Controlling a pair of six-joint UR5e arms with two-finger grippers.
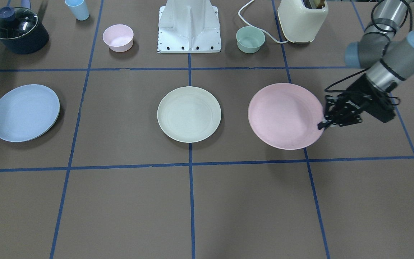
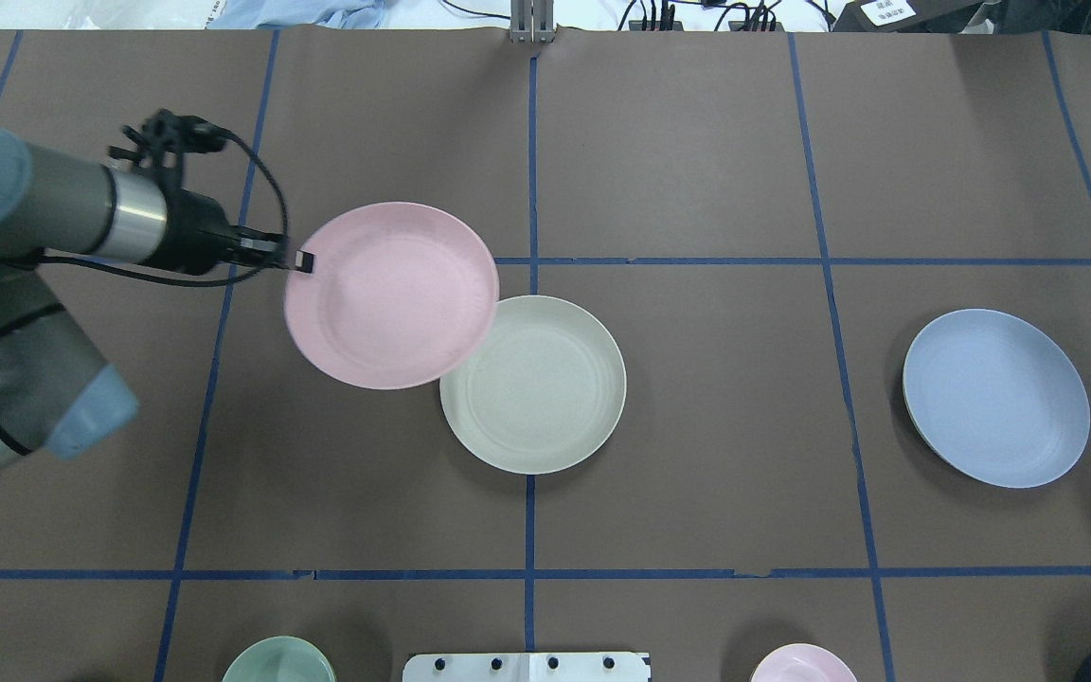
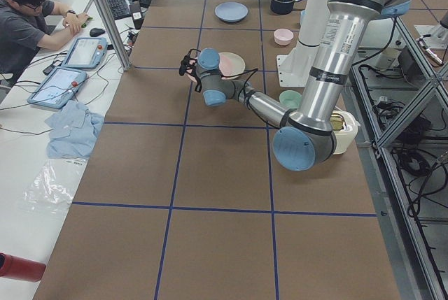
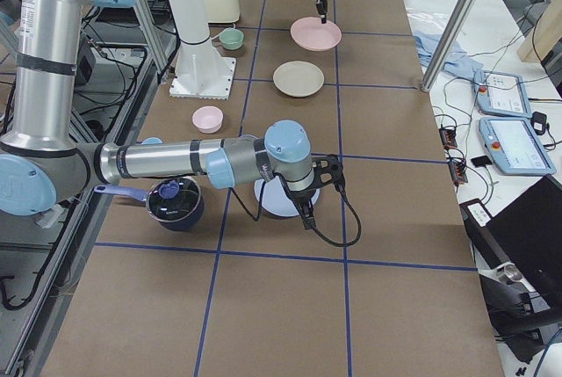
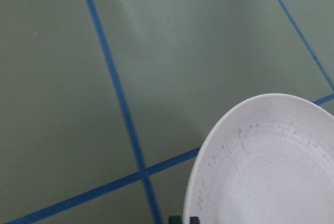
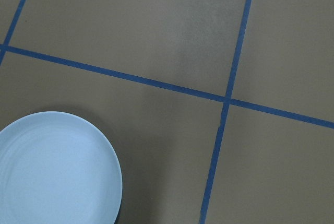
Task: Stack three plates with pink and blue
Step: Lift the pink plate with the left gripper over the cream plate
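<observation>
Pink plate (image 5: 261, 172) sits closest to your left wrist camera. It fills the lower right corner, with the brown table (image 5: 62, 78) and its blue tape lines beyond.

Left arm: you have the left gripper (image 1: 322, 123) clamped on that plate's rim, at the edge on the robot's left. The overhead view shows the plate's far edge lapping over the cream-white plate (image 2: 533, 384), while the front-facing view shows a clear gap between the two. That puts the pink one up off the table in the gripper, slightly tilted.

Other plates: the cream-white one lies flat at mid-table, on a tape line. The blue plate (image 1: 24, 112) lies flat well apart, on the robot's right side. None of the three rests on another.

Right arm: you see the right gripper (image 4: 306, 221) only in the right side view, where it hangs near the blue plate. Its wrist camera shows the plate at lower left but no fingers. You cannot tell whether the jaws are apart or together.

Back row beside the robot base:
- small pink bowl (image 1: 118, 37)
- green bowl (image 1: 250, 39)
- cream toaster (image 1: 302, 19)
- lidded dark pot (image 1: 18, 30)
- blue cup (image 1: 77, 9)
</observation>
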